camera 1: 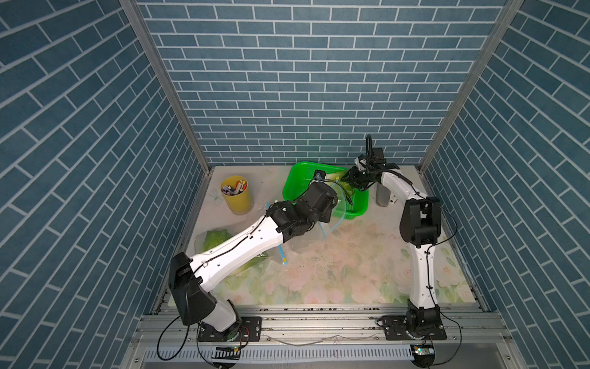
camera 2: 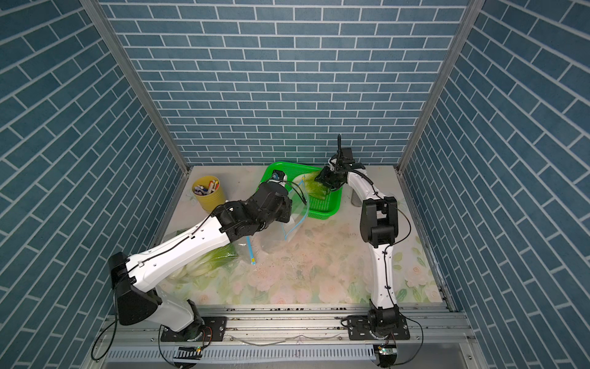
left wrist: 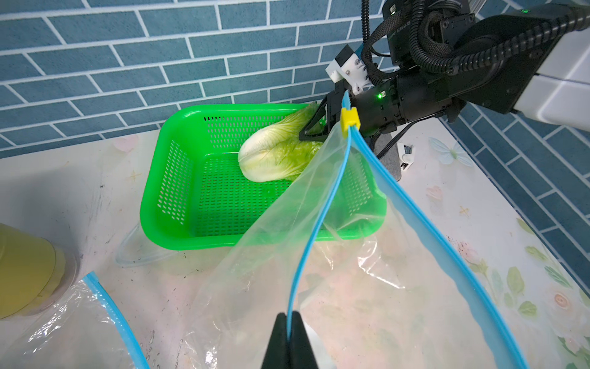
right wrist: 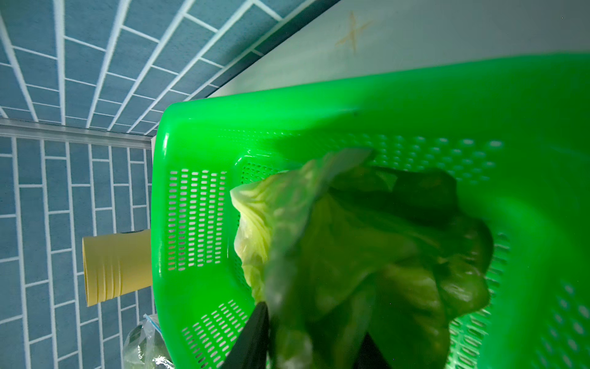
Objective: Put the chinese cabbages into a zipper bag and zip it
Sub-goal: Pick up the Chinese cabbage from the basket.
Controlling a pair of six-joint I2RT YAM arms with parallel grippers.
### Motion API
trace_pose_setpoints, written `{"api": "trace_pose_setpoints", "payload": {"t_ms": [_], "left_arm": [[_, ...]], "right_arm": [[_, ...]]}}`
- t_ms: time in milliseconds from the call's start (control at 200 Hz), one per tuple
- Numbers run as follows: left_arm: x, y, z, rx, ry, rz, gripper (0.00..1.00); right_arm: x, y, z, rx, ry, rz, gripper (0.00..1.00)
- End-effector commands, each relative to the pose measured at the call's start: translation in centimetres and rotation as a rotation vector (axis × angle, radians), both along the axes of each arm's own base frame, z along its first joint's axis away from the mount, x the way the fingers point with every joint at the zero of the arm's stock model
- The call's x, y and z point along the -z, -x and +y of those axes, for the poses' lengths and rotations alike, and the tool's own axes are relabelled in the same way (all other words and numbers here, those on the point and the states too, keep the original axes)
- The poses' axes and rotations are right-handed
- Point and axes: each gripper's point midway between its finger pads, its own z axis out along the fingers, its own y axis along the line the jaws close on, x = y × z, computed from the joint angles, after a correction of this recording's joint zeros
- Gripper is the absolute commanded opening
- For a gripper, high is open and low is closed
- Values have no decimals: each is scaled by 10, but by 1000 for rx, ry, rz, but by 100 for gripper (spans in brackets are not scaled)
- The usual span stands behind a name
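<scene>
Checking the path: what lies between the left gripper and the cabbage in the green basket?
The left wrist view shows the open zipper bag, pinched by the left gripper at its blue track, spanning toward the cabbage across the basket rim.

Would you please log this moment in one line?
left gripper: shut on zipper bag; right gripper: at Chinese cabbage leaves in green basket, grip unclear

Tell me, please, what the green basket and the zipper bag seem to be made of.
Green basket: probably moulded plastic with a glossy finish; it has one even bright colour, neat rows of slots and a rounded rim. Zipper bag: thin clear plastic film, shiny and wrinkled; the basket shows through it.
</scene>
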Motion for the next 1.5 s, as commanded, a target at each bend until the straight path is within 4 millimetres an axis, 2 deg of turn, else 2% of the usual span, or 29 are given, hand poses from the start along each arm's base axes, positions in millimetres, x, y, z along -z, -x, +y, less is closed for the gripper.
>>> {"api": "trace_pose_setpoints", "payload": {"t_ms": [0,290,360,395,405,420,570,705,925,1165,1305,1495], "left_arm": [[-10,-1,14,-22,-28,-13,0],[-10,1,29,-8,-65,10,0],[-13,2,34,-5,-81,9,0],[-15,2,36,-4,-89,6,0],[-16,2,37,-5,-89,5,0],[-17,3,38,-5,-91,5,0],[-16,4,40,10,-93,16,0],[-7,2,25,44,-67,39,0],[5,-5,-2,97,-19,73,0],[19,-7,-17,119,13,104,0],[25,-7,-20,122,22,118,0],[31,-11,-26,121,28,125,0]], "right_arm": [[-5,0,9,-11,-48,-9,21],[-35,5,13,-10,-117,-73,0],[-45,7,14,-11,-129,-95,0],[-43,7,14,-9,-130,-98,0],[-55,8,13,-8,-135,-120,0],[-61,9,13,-8,-140,-133,0],[-83,16,9,11,-150,-181,0],[-102,25,3,29,-142,-217,0],[-132,51,-19,82,-74,-287,0],[-156,75,-44,138,-44,-314,0],[-169,96,-58,168,-28,-320,0],[-184,141,-77,192,17,-347,0]]}}
